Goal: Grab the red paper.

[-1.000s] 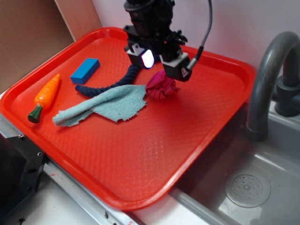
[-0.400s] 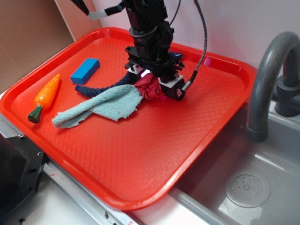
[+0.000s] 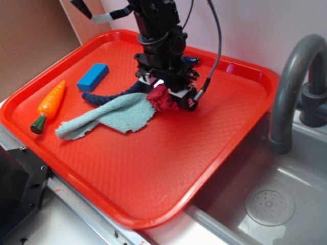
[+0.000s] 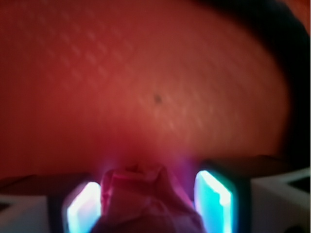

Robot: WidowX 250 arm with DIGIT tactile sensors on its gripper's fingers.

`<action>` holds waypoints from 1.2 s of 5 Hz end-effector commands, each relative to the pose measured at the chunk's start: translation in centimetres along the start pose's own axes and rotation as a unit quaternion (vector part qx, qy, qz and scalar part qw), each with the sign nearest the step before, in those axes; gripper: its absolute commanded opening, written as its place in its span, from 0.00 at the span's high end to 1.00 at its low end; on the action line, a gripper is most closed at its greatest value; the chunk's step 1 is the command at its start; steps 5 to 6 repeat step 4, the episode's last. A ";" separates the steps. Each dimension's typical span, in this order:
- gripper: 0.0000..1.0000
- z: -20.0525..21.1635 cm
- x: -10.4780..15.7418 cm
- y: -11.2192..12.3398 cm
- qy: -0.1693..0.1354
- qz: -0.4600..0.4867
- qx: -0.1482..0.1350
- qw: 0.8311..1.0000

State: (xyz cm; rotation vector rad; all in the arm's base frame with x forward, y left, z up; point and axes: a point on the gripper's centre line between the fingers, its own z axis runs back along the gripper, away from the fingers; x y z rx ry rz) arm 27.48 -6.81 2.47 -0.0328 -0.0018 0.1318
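Here, gripper [image 3: 166,94] straddling red paper [image 3: 162,99], grip unclear, wad roundish, no clear axis

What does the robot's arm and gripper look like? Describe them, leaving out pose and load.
The arm is black, built of blocky segments. A thin dark cable loops from above down to the gripper. The fingers are pale blocks with pads glowing cyan-white. A small red marking shows on the near finger housing.
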 end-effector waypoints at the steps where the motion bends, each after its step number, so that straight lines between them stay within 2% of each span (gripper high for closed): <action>1: 1.00 11.3 -0.1 0.3 -0.124 0.053 -0.039 0.990; 2: 1.00 16.3 -2.4 0.4 -0.139 0.079 -0.041 0.986; 3: 1.00 20.7 -5.4 1.6 -0.126 0.089 -0.085 0.984; 4: 1.00 20.5 -6.4 1.4 -0.064 0.077 -0.102 0.990; 6: 1.00 20.5 -6.4 1.4 -0.064 0.077 -0.102 0.990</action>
